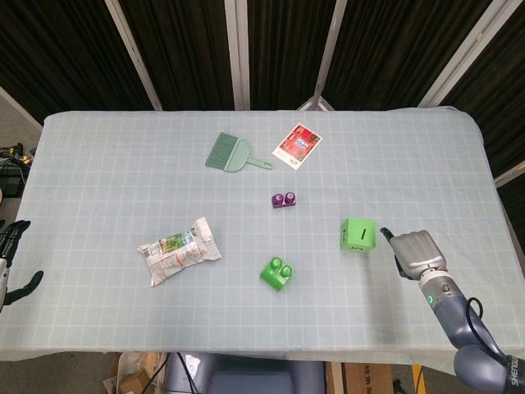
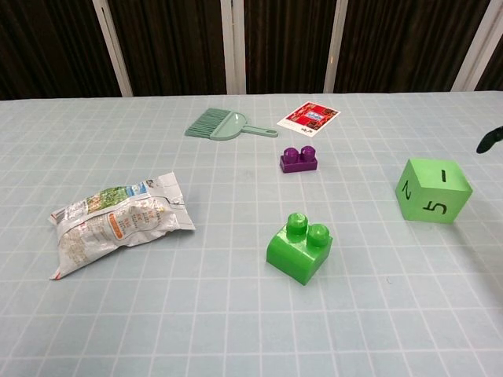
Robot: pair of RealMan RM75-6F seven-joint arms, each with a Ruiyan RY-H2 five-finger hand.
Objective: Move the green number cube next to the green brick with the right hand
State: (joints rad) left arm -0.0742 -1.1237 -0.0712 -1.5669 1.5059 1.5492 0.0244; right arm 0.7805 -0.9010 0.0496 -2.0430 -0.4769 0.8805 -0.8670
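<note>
Green number cube (image 1: pixel 358 235): sits flat on the counter (image 1: pixel 123 164), right of centre, untouched, its top face showing a single stroke and its near faces a 2 and a 5 in the chest view; well apart from its destination, so the move is judged not yet begun. Green brick (image 1: pixel 277 272): two-stud block, resting on the counter to the left of and nearer than the cube, with bare cloth beside it on the cube's side, which suits it as the spot to set the cube. Right hand (image 1: pixel 414 250): low over the counter just beside the cube's right side, apart from it, holding nothing; fingers loosely curved with one dark tip reaching toward the cube, a placing that reads as an approach for a side grasp. Left hand (image 1: pixel 10 264): at the far left edge off the counter, fingers apart and empty, idle because the task calls for the other arm. Purple brick (image 1: pixel 284 199): small, beyond the green brick, clear of the likely path. Snack bag (image 1: pixel 178 250): crumpled, lying left of the green brick. Hand brush (image 1: pixel 232 153) and printed card (image 1: pixel 297 144): near each other toward the far side.
</note>
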